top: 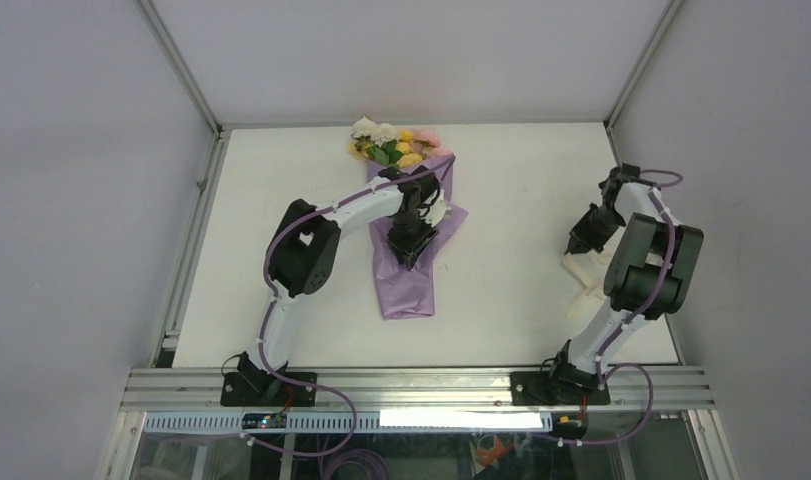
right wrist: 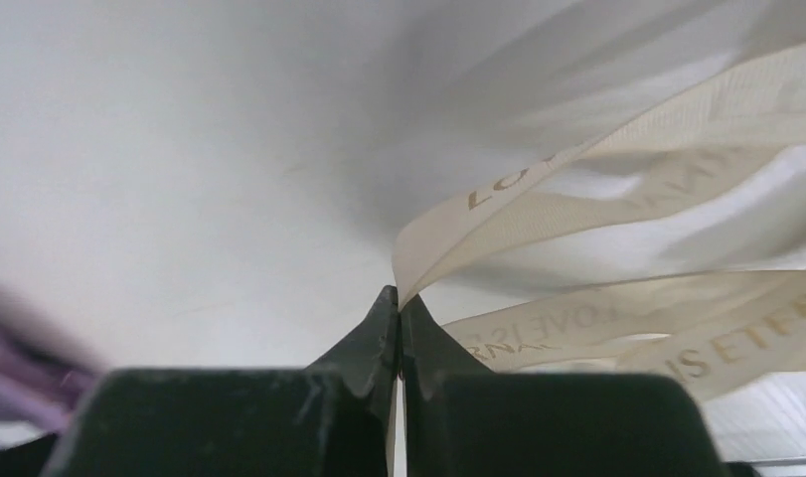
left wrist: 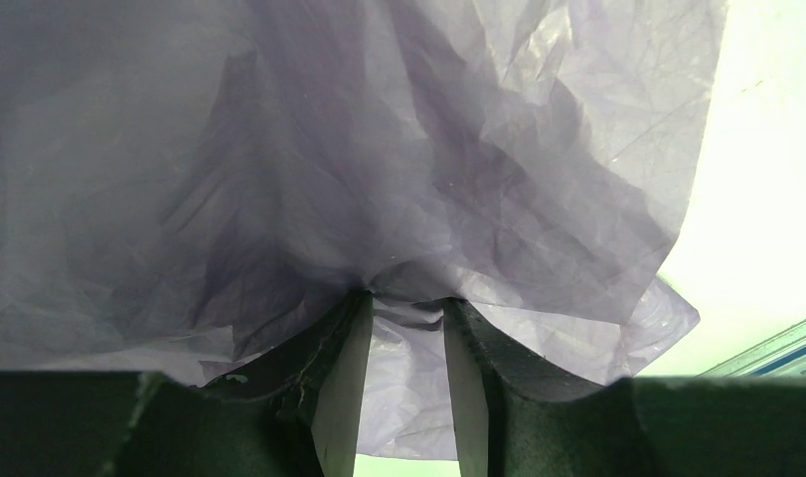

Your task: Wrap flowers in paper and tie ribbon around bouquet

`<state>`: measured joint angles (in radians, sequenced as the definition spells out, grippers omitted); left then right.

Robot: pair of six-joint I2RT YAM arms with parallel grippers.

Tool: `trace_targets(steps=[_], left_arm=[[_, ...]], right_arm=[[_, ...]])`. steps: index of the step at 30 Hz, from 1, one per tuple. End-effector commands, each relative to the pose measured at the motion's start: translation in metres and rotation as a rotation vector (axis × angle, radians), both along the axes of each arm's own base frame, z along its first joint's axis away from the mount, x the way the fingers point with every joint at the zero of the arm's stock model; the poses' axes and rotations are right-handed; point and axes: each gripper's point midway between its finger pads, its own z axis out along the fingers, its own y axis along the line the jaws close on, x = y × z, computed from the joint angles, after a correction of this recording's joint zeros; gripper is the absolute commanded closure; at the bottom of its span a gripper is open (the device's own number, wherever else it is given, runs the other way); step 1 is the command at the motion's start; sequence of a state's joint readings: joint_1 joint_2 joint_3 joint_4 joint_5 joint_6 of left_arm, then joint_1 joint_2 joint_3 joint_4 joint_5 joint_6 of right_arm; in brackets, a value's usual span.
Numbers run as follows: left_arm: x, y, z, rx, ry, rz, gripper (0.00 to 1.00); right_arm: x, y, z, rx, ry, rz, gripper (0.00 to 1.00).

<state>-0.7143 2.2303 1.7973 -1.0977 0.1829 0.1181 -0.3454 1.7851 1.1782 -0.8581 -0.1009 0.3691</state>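
Observation:
The bouquet lies left of the table's middle. Its flowers (top: 393, 145), yellow, pink and white, point to the far edge, and the lilac paper (top: 406, 285) trails toward me. My left gripper (top: 413, 240) bears down on the middle of the wrap. In the left wrist view the crinkled paper (left wrist: 408, 149) bunches between the fingers (left wrist: 341, 397) of that gripper (left wrist: 406, 303), which is part open. At the right, my right gripper (top: 579, 243) (right wrist: 399, 298) is shut on the cream ribbon (right wrist: 577, 189), whose printed loops hang beside it. The ribbon (top: 581, 270) lies under the right arm.
The white table (top: 521, 180) is bounded by grey walls with metal posts at the back corners. An aluminium rail (top: 421, 385) runs along the near edge, where both arm bases are bolted.

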Motion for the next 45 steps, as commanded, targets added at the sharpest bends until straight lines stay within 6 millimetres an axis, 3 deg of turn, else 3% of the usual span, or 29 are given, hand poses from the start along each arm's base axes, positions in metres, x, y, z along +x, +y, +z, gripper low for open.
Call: trace_targets(steps=[1, 3, 5, 7, 9, 11, 13, 16, 18, 21, 23, 24, 26, 27, 28, 30, 32, 35, 37, 39, 41, 45], left_arm=[[-0.002, 0.004, 0.000, 0.027, -0.019, -0.001, 0.64], [-0.002, 0.005, 0.000, 0.029, -0.019, -0.002, 0.64], [-0.001, 0.005, 0.000, 0.029, -0.020, -0.001, 0.64], [-0.001, 0.006, -0.002, 0.035, -0.020, -0.004, 0.64], [-0.001, 0.007, -0.002, 0.039, -0.023, -0.005, 0.64], [-0.001, 0.007, -0.003, 0.041, -0.023, -0.005, 0.64], [-0.001, 0.008, -0.003, 0.044, -0.024, -0.004, 0.64], [-0.001, 0.008, -0.003, 0.046, -0.025, -0.004, 0.64], [-0.001, 0.008, -0.003, 0.045, -0.026, -0.005, 0.64], [-0.001, 0.008, -0.003, 0.046, -0.025, -0.006, 0.64], [0.000, 0.008, -0.004, 0.047, -0.026, -0.006, 0.64], [0.000, 0.008, -0.004, 0.048, -0.027, -0.006, 0.64], [0.001, 0.009, -0.004, 0.050, -0.030, -0.004, 0.64], [0.001, 0.009, -0.004, 0.051, -0.030, -0.005, 0.64], [0.001, 0.008, -0.003, 0.050, -0.033, -0.007, 0.64], [0.001, 0.008, -0.003, 0.048, -0.033, -0.006, 0.63], [0.002, 0.007, -0.003, 0.048, -0.034, -0.005, 0.63], [0.002, 0.007, -0.003, 0.048, -0.034, -0.003, 0.63], [0.002, 0.007, -0.003, 0.049, -0.033, -0.004, 0.63], [0.001, 0.009, -0.004, 0.053, -0.030, -0.003, 0.63], [0.000, 0.010, -0.005, 0.056, -0.027, -0.005, 0.63], [-0.002, 0.010, -0.008, 0.056, -0.017, -0.008, 0.62]], right_arm=[[0.077, 0.051, 0.102, 0.084, -0.324, 0.177, 1.00], [0.103, 0.077, 0.164, 0.107, -0.481, 0.263, 1.00], [0.125, 0.099, 0.238, 0.129, -0.674, 0.325, 1.00], [0.135, 0.112, 0.315, 0.137, -0.880, 0.361, 1.00], [0.133, 0.117, 0.381, 0.125, -1.061, 0.378, 1.00], [0.122, 0.118, 0.426, 0.093, -1.187, 0.382, 1.00], [0.110, 0.116, 0.438, 0.075, -1.217, 0.353, 1.00], [0.094, 0.115, 0.419, 0.084, -1.177, 0.318, 1.00], [0.085, 0.113, 0.393, 0.090, -1.120, 0.298, 1.00], [0.071, 0.099, 0.338, 0.113, -0.974, 0.205, 1.00], [0.060, 0.083, 0.284, 0.116, -0.816, 0.114, 0.98], [0.050, 0.068, 0.250, 0.082, -0.706, 0.057, 0.90], [0.023, 0.023, 0.197, -0.061, -0.491, -0.040, 0.56], [0.004, -0.008, 0.176, -0.147, -0.386, -0.113, 0.44], [-0.012, -0.040, 0.161, -0.241, -0.314, -0.200, 0.39], [-0.033, -0.090, 0.156, -0.391, -0.308, -0.360, 0.38], [-0.030, -0.109, 0.171, -0.484, -0.415, -0.429, 0.37], [0.011, -0.083, 0.191, -0.488, -0.539, -0.290, 0.36], [0.047, -0.039, 0.187, -0.439, -0.543, -0.014, 0.37], [0.077, 0.029, 0.169, -0.258, -0.529, 0.318, 0.38], [0.086, 0.081, 0.149, -0.149, -0.438, 0.563, 0.39], [0.125, 0.153, 0.113, -0.051, -0.375, 0.871, 0.28]])
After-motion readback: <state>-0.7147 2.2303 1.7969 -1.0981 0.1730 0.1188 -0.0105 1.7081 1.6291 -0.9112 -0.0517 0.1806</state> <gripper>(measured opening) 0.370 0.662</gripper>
